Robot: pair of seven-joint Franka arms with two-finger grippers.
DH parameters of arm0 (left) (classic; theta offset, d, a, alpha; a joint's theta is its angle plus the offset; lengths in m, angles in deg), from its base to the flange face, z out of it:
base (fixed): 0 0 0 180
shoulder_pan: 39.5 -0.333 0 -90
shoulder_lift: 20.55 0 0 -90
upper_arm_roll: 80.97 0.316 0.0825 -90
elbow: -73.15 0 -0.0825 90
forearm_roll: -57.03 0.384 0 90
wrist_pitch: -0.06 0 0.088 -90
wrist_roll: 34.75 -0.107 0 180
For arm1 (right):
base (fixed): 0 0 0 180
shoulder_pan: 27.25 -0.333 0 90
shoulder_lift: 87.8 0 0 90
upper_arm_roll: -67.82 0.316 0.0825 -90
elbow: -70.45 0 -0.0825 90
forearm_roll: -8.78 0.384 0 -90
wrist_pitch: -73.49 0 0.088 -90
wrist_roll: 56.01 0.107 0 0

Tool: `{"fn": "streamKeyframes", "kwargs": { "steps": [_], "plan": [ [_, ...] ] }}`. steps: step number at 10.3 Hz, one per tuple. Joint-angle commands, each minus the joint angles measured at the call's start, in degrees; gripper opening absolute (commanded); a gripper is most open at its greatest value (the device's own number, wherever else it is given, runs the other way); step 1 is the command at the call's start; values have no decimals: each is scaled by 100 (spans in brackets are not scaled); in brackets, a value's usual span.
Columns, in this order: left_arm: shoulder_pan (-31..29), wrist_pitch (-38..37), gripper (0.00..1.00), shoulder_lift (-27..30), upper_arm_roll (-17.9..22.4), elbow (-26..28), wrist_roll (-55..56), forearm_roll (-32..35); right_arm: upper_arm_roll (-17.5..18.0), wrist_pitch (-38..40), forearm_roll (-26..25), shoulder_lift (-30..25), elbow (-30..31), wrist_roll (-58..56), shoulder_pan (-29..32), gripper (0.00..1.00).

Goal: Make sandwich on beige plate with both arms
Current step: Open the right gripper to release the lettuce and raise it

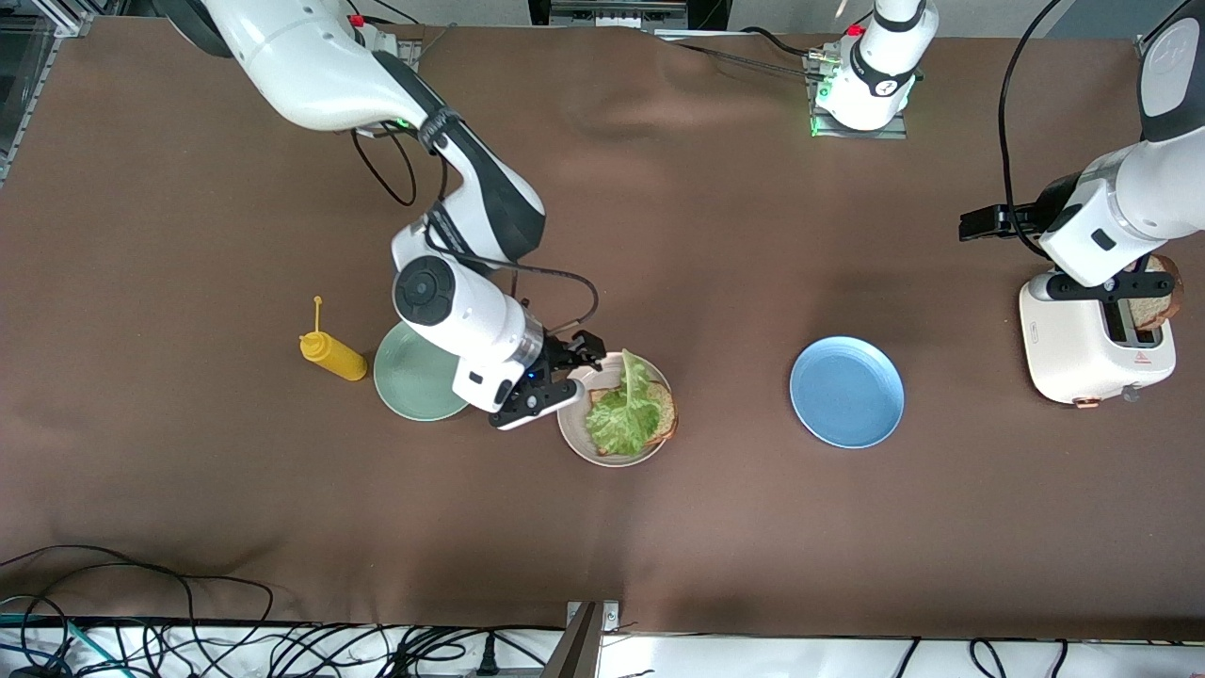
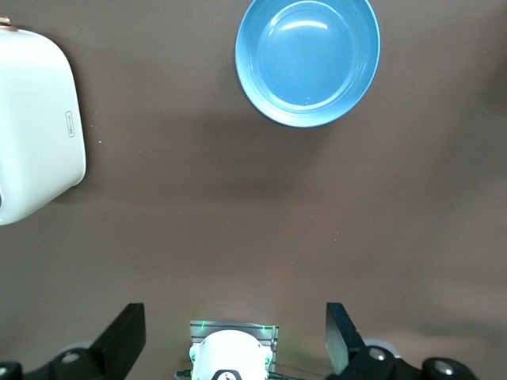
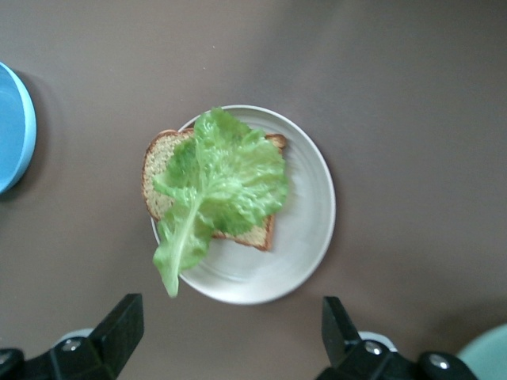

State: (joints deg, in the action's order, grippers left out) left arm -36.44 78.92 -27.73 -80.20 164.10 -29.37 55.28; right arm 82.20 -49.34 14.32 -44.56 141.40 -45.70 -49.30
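Note:
The beige plate sits mid-table and carries one slice of brown bread. A ruffled green lettuce leaf covers that slice, its stalk hanging past the rim. My right gripper hovers open over the plate's edge beside the mint-green plate, holding nothing. A second bread slice stands in the toaster. My left gripper hangs open and empty high over the table next to the toaster.
A mint-green plate and a yellow squeeze bottle lie toward the right arm's end. A blue plate lies between the beige plate and the toaster. Cables run along the table's front edge.

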Motion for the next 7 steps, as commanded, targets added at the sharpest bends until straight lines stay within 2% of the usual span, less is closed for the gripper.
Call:
{"fn": "streamKeyframes", "kwargs": {
  "steps": [1, 4, 7],
  "plan": [
    [10, -20, 100, 42, -7, 46, -54, 149, -163, 923, -638, -595, 103, 6, -27, 100],
    [1, -20, 100, 33, -7, 46, -54, 140, -190, 1769, -1518, -1001, 103, 6, -27, 100],
    [10, -20, 100, 42, -7, 37, -54, 140, -418, 2498, -1521, -1309, 120, 5, -19, 100]
  ]
}}
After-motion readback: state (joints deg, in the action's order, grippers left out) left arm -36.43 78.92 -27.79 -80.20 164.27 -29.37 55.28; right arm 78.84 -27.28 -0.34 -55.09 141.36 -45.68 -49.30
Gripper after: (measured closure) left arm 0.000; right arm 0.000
